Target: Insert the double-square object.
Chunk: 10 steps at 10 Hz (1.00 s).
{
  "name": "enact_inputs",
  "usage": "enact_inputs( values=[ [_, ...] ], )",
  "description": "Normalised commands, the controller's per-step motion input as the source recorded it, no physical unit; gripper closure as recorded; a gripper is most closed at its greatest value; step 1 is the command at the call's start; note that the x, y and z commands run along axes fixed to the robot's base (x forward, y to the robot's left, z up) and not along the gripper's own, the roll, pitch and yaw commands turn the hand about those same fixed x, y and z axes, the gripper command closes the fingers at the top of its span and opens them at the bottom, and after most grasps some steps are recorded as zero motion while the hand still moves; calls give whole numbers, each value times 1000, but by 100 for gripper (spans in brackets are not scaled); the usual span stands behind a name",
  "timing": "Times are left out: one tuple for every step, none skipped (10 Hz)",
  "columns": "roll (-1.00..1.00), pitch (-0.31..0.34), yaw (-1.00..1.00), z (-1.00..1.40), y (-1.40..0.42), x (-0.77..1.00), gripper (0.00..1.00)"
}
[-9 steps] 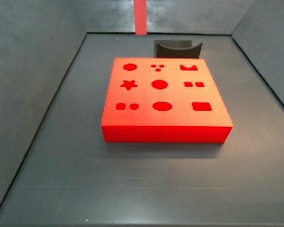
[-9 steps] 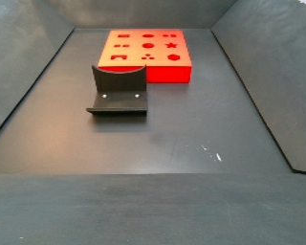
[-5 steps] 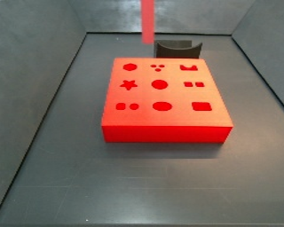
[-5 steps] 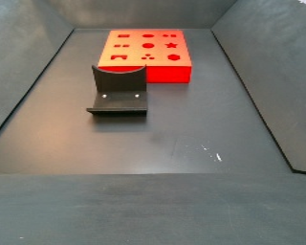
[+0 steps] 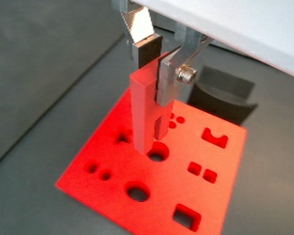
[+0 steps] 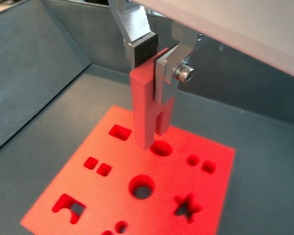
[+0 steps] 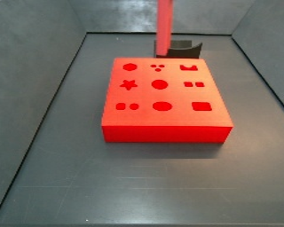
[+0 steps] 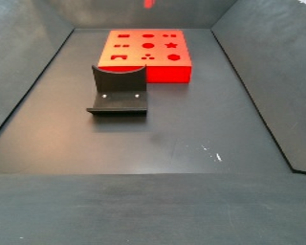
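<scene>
My gripper (image 5: 153, 66) is shut on the upper end of the double-square object (image 5: 142, 115), a long thin red peg that hangs upright; both show in both wrist views, the gripper (image 6: 154, 66) and the peg (image 6: 150, 115). Its lower end hangs above the flat red block (image 5: 113, 174) with shaped holes, near a round hole and not touching. In a side view the peg (image 7: 163, 27) comes down from the top edge over the block's (image 7: 166, 97) far side; the gripper itself is out of frame there. The two-square hole (image 7: 193, 85) lies to the right of the middle.
The dark fixture (image 8: 118, 91) stands on the floor beside the red block (image 8: 148, 53), and it also shows behind the block in a side view (image 7: 180, 46). Sloping grey walls enclose the dark floor (image 8: 182, 144).
The peg has moved to the right and lower in a side view. Its tip now just shows at the top edge of the other side view.
</scene>
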Motion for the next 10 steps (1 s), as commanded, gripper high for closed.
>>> enact_inputs(
  values=[
    [-9, 0, -551, -420, 331, 749, 100],
    [0, 0, -563, -417, 303, 743, 100],
    [0, 0, -586, -414, 243, 697, 100],
    [29, -29, -603, -343, 114, 629, 100],
    [96, -34, -609, -320, 6, 583, 100],
    [116, -19, -617, -326, 0, 569, 100],
    [137, 0, -589, -263, 0, 560, 100],
    [176, 0, -469, -183, -134, 589, 100],
    [181, 0, -423, -186, -140, 631, 100],
    [180, 0, -431, -189, -140, 643, 100]
  ],
)
